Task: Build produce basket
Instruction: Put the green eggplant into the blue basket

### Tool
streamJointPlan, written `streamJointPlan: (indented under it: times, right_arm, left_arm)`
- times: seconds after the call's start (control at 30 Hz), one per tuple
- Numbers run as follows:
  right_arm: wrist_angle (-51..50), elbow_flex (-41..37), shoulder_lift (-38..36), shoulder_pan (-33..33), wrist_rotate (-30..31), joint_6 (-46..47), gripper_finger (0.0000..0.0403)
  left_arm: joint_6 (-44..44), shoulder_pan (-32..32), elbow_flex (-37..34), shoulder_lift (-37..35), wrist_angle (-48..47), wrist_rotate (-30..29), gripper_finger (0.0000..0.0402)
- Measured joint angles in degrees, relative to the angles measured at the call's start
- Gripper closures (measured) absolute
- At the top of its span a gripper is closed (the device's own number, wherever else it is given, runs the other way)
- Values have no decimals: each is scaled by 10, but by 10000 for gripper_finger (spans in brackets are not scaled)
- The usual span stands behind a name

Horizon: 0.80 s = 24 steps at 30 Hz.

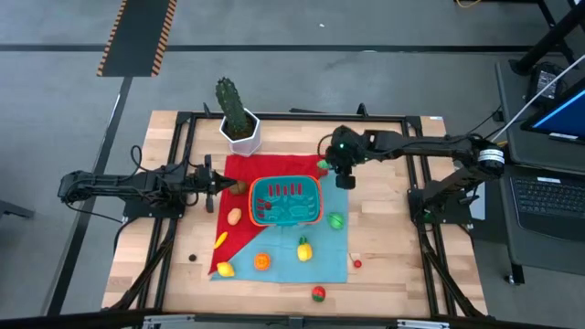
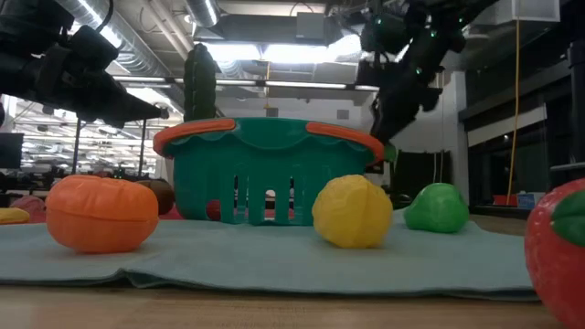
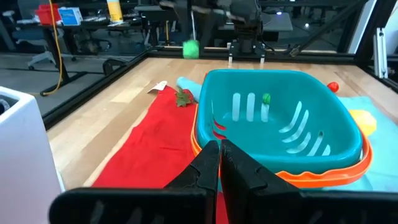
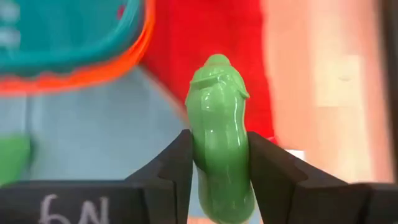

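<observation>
Produce lies scattered around the basket [image 1: 286,202], which sits at the middle of the tabletop [image 1: 384,283] on a red cloth [image 1: 245,172] and a light blue cloth [image 1: 324,247] laid side by side. From my remote seat I see the right tool [image 1: 345,176] hanging just past the basket's far right corner, its two fingers [image 4: 171,168] closed on a green pepper-shaped toy [image 4: 219,137], which stands upright between them above the seam of the two cloths. On the dark body of that tool I can read only pale handwritten marks that look like "6N"; I cannot make out more. The left tool [image 1: 219,184] waits at the basket's left side over the red cloth, its fingers [image 3: 208,165] pressed together with nothing between them, pointing at the basket's orange-red rim. Inside the basket I see a little red showing through the slots in the low view. Around it lie a round green piece [image 1: 335,220] at the right, a yellow one [image 1: 303,248] and an orange one [image 1: 262,261] in front, a tan one [image 1: 235,217] at the left, and a red strawberry-like piece [image 1: 318,293] on bare wood near the front edge. A cactus in a white pot [image 1: 239,128] stands behind the red cloth.
</observation>
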Motion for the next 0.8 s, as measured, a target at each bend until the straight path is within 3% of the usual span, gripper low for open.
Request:
streamJointPlan:
  times: [0.23, 0.43, 0.6, 0.8]
  right_arm:
    - [-2, 1, -41, -1, 0, 53, 273]
    - [80, -74, -95, -1, -3, 94, 273]
    - [227, -164, -153, 11, -23, 116, 273]
    - [473, -280, -202, 23, -98, 111, 273]
  left_arm:
    - [12, 0, 0, 0, 0, 0, 394]
    - [12, 0, 0, 0, 0, 0, 394]
    - [12, 0, 0, 0, 0, 0, 394]
    - [12, 0, 0, 0, 0, 0, 394]
